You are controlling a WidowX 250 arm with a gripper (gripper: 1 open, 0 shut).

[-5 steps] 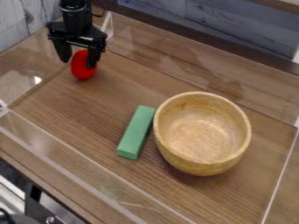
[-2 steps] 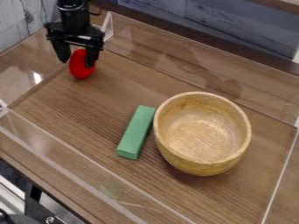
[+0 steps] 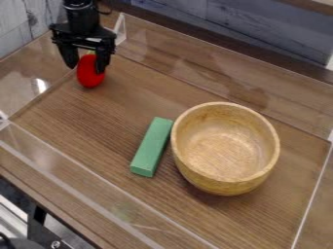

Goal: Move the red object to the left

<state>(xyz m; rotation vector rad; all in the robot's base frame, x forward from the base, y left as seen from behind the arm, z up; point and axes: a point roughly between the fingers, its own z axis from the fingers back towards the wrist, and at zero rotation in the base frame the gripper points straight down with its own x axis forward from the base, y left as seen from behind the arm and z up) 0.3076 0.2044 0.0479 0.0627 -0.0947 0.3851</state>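
Lies on the wooden table (image 3: 97, 128), toward the upper left of the view, just below the black gripper (image 3: 86, 55). Looks bright, saturated red on the strawberry-shaped toy (image 3: 90, 74), rounded and slightly longer than wide, with a smooth-looking skin. Shows little detail at the top, partly hidden beneath the fingers. Stand spread apart up there, pinching nothing. Sits well apart from the green block (image 3: 152, 147) and the wooden bowl (image 3: 225, 148).
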